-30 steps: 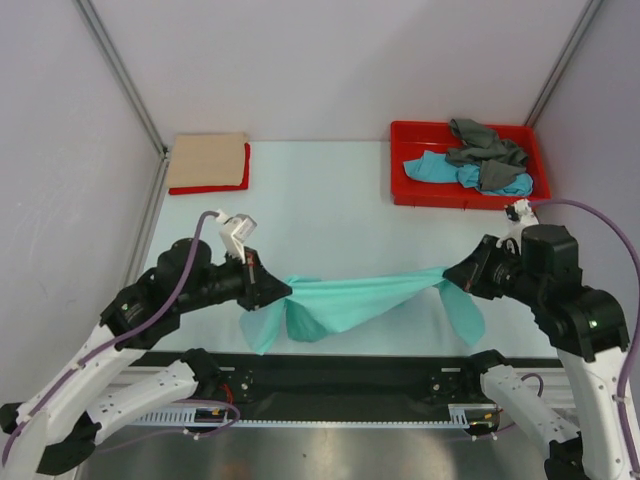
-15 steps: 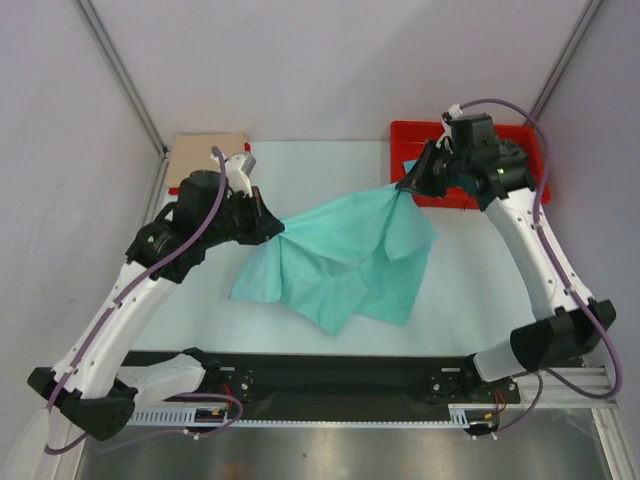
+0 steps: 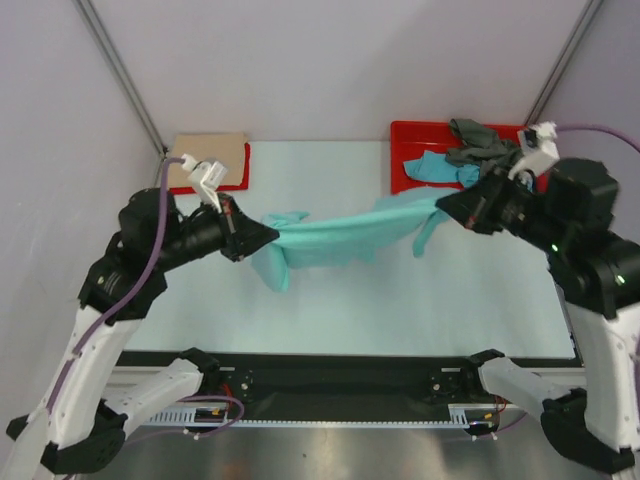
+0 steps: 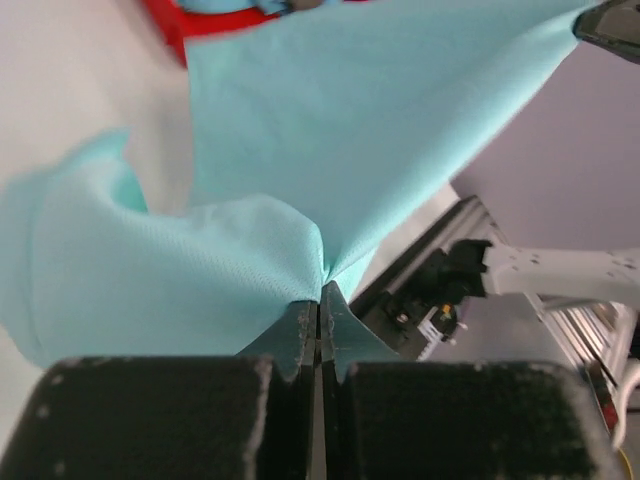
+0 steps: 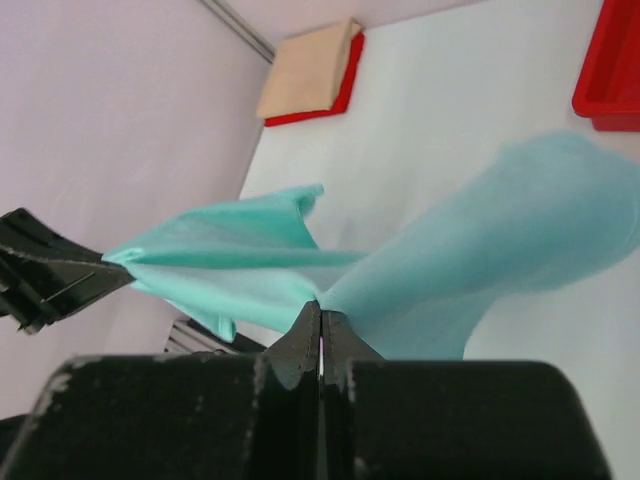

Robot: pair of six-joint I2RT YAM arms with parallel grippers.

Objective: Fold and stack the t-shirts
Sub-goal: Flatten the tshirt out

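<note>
Grey walls are seen around a pale surface (image 3: 400,300). At its far side a red tray (image 3: 398,150) is set. A mint-green shirt (image 3: 340,235) is held up over the surface, just in front of the tray, and is stretched out to the left of it. One end is pinched by the closed right gripper (image 3: 443,205), close to the tray's front edge. The other end is pinched by the closed left gripper (image 3: 268,236), well to the left of the tray. A grey shirt (image 3: 482,145) and a turquoise-blue shirt (image 3: 430,168) are piled in the tray. Far to the left of the tray, a folded beige shirt (image 3: 207,160) is laid on a red shirt (image 3: 244,165).
</note>
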